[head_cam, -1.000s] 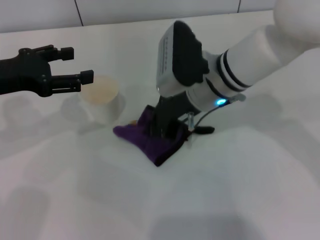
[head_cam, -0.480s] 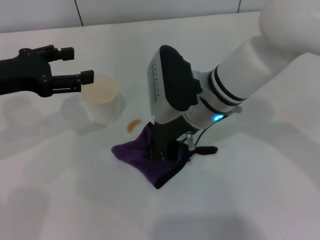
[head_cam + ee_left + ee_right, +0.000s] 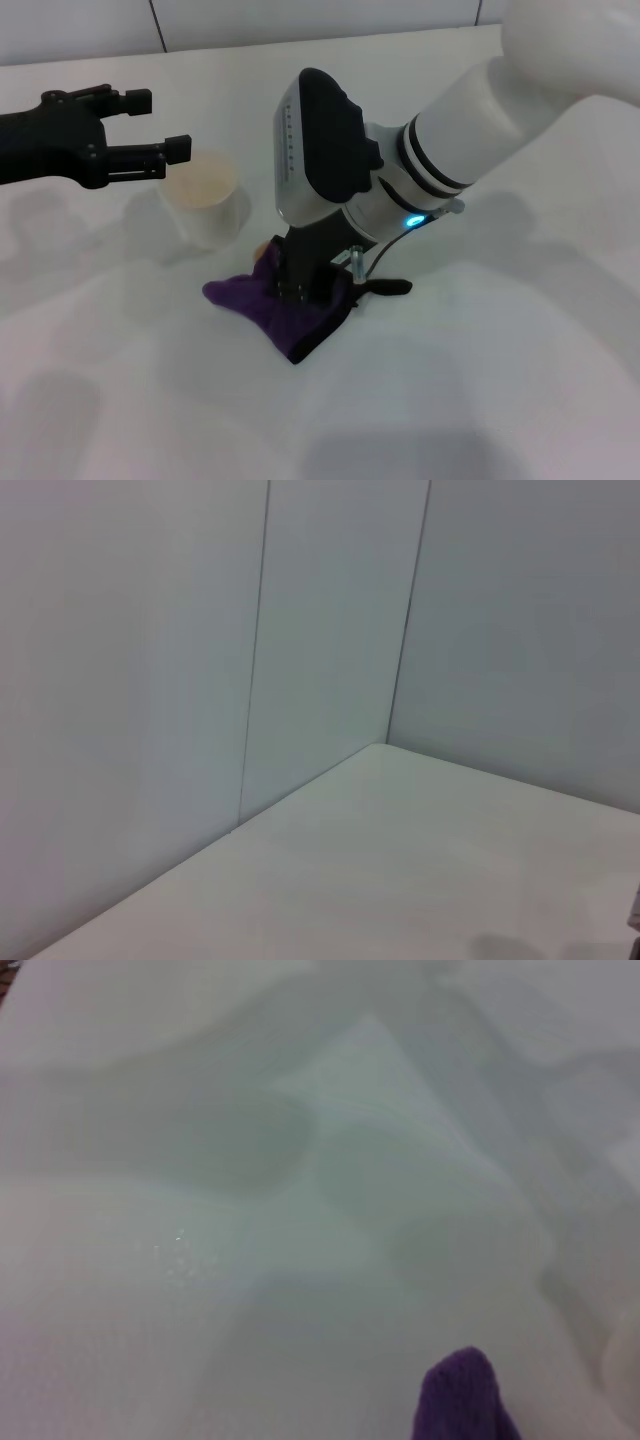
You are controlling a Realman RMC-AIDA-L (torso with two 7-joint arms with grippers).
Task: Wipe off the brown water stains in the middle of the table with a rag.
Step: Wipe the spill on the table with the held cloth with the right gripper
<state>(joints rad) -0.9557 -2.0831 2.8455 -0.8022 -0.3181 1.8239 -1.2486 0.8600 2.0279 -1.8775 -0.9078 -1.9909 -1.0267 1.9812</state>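
The dark purple rag [image 3: 245, 295] lies bunched on the white table [image 3: 480, 380] in the head view. My right gripper [image 3: 300, 283] points down into it at a slant, shut on the rag and pressing it to the tabletop. A sliver of the orange-brown water stain [image 3: 261, 247] shows at the rag's far edge, beside the gripper; the rest is hidden under the cloth. One purple corner of the rag [image 3: 462, 1400] shows in the right wrist view. My left gripper [image 3: 150, 125] hovers open at the far left, above and beside the cup.
A pale translucent cup [image 3: 205, 200] with a beige rim stands just left of the rag, close to the stain. The left wrist view shows only grey wall panels [image 3: 330, 630] and a table corner [image 3: 400, 860].
The right gripper pulled the rag toward me, baring the stain, then pushed it back left and away so it covers most of the stain. The left arm barely moved.
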